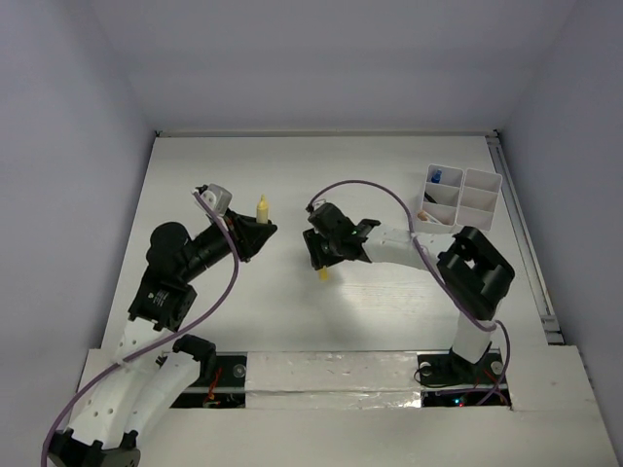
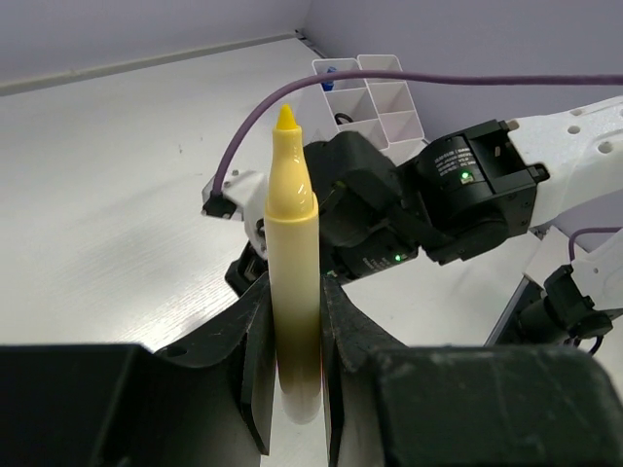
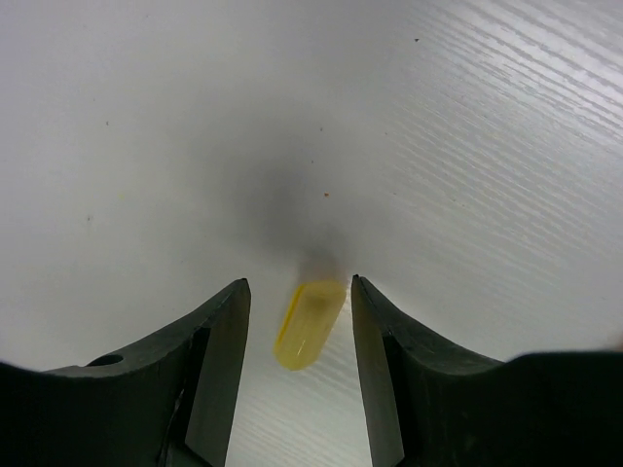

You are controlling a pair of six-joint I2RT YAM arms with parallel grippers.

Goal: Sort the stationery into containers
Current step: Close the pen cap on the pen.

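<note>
1. Edges: I see the white table (image 1: 292,165) bounded by a far edge against the back wall, with a metal rail (image 1: 526,243) running along its right side. The organizer tray (image 1: 479,195) stands near the far right corner, just inside the rail.
2. Open room: there is broad bare surface between both grippers and the far edge, and more between the right gripper and the tray. The two grippers sit near each other at mid-table, with a narrow gap between them.
3. Surface and room: matte white table with a faint wood grain, and plain pale grey walls (image 1: 78,78) on three sides. A purple cable (image 1: 370,190) arcs over the right arm.
4. Left gripper (image 2: 296,321): its black fingers (image 2: 255,331) are clamped on the lower barrel of the yellow marker (image 2: 292,214), which is held upright above the table.
5. Yellow marker: pale yellow body, brighter pointed tip uppermost, uncapped.
6. Right gripper (image 3: 300,287): pointed down at the table, fingers (image 3: 219,350) apart. The yellow cap (image 3: 310,324) lies between them, touching neither. I cannot tell whether it rests on the surface.
7. Organizer tray: white, with thin walls and two columns of compartments. A blue item (image 1: 438,178) sits in the far left one.
</note>
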